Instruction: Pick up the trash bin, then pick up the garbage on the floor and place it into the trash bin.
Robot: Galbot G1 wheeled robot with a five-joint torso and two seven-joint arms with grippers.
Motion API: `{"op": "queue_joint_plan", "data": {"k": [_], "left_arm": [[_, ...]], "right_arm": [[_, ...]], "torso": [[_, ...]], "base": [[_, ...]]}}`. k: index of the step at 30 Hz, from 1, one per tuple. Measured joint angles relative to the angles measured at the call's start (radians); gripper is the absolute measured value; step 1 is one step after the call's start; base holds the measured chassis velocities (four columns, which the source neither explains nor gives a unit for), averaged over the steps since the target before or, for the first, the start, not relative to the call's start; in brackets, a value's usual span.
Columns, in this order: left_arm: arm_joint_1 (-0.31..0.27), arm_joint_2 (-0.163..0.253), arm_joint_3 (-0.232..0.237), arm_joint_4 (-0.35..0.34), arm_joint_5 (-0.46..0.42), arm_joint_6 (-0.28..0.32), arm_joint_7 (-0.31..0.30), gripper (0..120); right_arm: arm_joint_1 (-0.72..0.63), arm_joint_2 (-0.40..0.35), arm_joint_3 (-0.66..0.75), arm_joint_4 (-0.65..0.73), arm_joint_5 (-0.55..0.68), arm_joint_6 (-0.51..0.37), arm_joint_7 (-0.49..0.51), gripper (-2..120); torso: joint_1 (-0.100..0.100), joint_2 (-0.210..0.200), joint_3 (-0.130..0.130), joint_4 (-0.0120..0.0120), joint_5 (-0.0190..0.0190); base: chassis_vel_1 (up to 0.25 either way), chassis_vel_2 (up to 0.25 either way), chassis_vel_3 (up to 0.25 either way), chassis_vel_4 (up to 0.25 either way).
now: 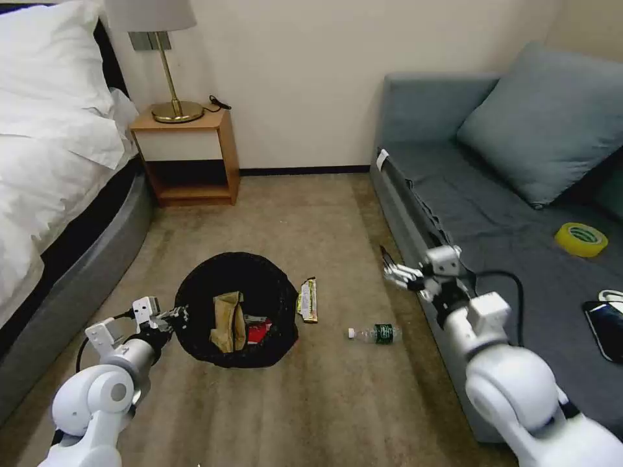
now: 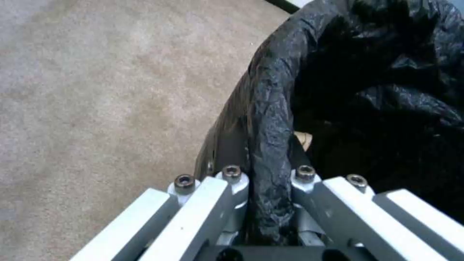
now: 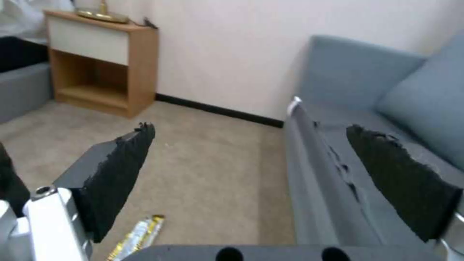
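A small round trash bin lined with crinkly black plastic sat on the beige carpet, and everything else is placed from it. The left gripper was at the bin's rim on the side nearest the bed. In the left wrist view its fingers were closed tight on a fold of the black liner and rim, pinched between them.

Inside the bin lay a crumpled brown paper bag and, just beside it toward the sofa, a red-and-white snack wrapper.

A long gold-green bar wrapper lay on the carpet just outside the bin, on its sofa side; the right wrist view also caught it on the floor. Farther from the bin in the same direction, a clear plastic bottle with a green label lay on its side near the base of the grey-blue fabric sofa.

The right gripper hung in the air well apart from the bin, beside the sofa's front edge and above the bottle's stretch of floor. Its black-padded fingers were spread wide and held nothing.

Beyond the bin, against the wall, stood a wooden nightstand carrying a brass lamp. On the sofa seat rested a yellow roll of tape and a black phone.
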State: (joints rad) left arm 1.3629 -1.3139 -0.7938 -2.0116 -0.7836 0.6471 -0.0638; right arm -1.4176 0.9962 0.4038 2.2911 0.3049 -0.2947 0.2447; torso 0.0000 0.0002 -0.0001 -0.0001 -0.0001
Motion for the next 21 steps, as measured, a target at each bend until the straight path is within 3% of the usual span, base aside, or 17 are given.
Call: {"op": "queue_joint_plan", "data": {"k": [8, 21], "left_arm": [[0.0, -0.005, -0.002, -0.007, 0.005, 0.0, -0.005, 4], [0.009, 0.001, -0.012, -0.014, 0.001, -0.002, -0.006, 4]], "right_arm": [[-0.065, 0.078, 0.006, 0.008, -0.096, 0.022, -0.006, 100], [-0.105, 0.1, 0.02, 0.023, -0.118, 0.041, -0.033, 100]], "torso": [[0.0, 0.0, 0.0, 0.0002, 0.0], [0.0, 0.0, 0.0, 0.0002, 0.0001]], "base": [[0.0, 0.0, 0.0, 0.0], [0.0, 0.0, 0.0, 0.0]]}}
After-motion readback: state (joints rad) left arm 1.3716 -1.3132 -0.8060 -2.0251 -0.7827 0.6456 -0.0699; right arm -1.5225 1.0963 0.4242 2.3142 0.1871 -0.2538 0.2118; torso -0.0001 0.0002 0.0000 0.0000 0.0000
